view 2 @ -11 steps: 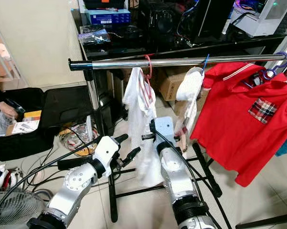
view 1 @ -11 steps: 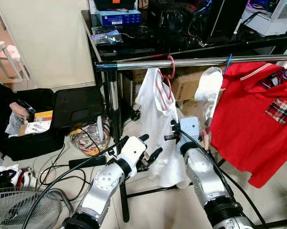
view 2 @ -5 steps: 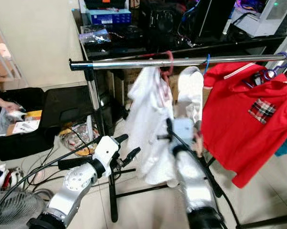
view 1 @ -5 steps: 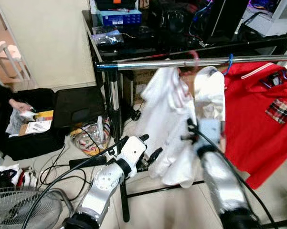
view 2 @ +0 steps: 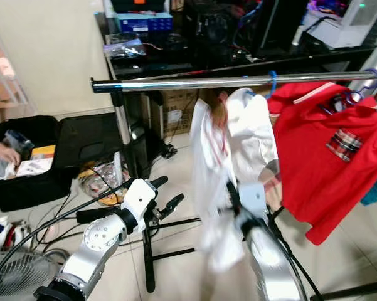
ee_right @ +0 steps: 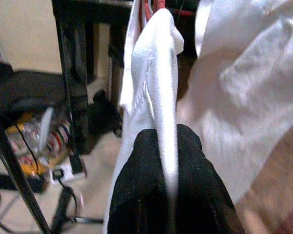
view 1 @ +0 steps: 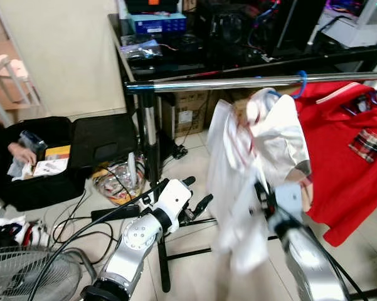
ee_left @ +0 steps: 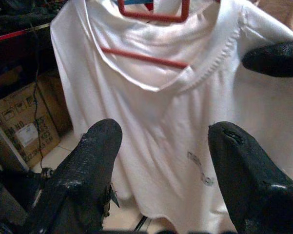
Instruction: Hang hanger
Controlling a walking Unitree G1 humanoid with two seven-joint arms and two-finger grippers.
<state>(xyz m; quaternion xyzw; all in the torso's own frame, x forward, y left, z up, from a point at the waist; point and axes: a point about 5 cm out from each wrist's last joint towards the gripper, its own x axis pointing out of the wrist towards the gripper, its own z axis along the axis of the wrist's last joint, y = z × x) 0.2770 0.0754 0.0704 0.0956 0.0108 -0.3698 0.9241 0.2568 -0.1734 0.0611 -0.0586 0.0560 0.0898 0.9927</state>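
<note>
A white shirt (view 1: 238,169) on a red hanger (ee_left: 145,56) is swung out under the chrome rail (view 1: 226,83). It is blurred, and the hanger's red top (view 1: 253,110) sits below the rail. My right gripper (ee_right: 166,135) is shut on a fold of the shirt's fabric; its wrist (view 1: 290,199) is just to the right of the shirt. My left gripper (view 1: 197,192) is low beside the rack's post, open and empty, facing the shirt (ee_left: 151,126). A second white garment (view 1: 282,135) hangs from a blue hook (view 1: 300,76).
A red polo shirt (view 1: 345,163) hangs at the rail's right end. The rack's post (view 1: 149,138) and feet stand before me. A person's hand (view 1: 19,150) reaches into a black suitcase (view 1: 81,150) at left. A fan (view 1: 25,276), cables and a cluttered black desk (view 1: 175,56) surround the rack.
My right arm has pulled the white shirt to the right and towards me. The red hook, over the rail a second ago, now sits below it. The left arm is still.
</note>
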